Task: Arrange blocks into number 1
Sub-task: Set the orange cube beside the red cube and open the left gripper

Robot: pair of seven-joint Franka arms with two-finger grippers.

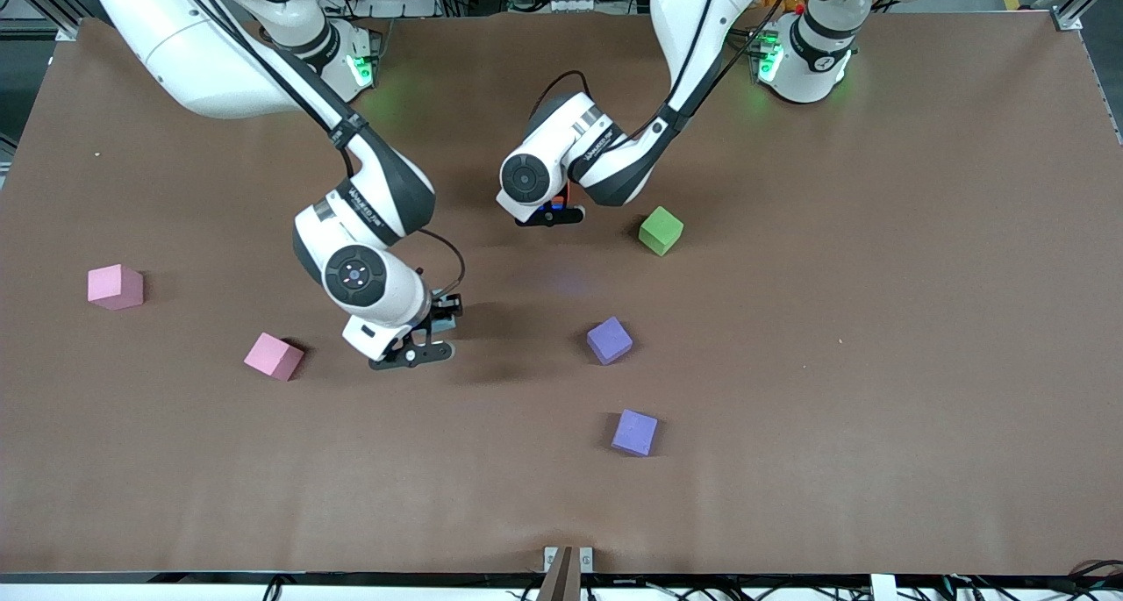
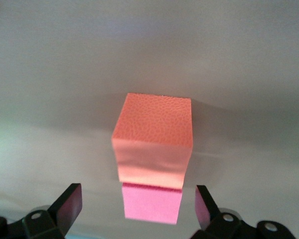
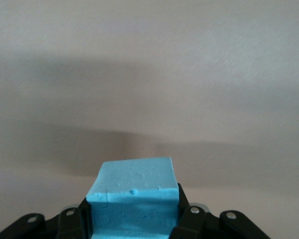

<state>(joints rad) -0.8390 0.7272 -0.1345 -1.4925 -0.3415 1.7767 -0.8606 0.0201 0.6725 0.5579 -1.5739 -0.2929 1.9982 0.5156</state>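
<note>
Light blue block sitting clamped between right gripper fingers. Orange block and pink block lying touching on the table. Green block lying near them, toward the left arm's end. Two pink blocks lying apart at the right arm's end.

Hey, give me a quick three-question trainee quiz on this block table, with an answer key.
1. True or false: the right end effector is shut on the light blue block.
2. Which block lies nearest the front camera? A green, B purple, C pink.
3. Fill in: the open left end effector hangs over a pink block touching the ___ block.
Key: 1 true; 2 B; 3 orange.
</note>
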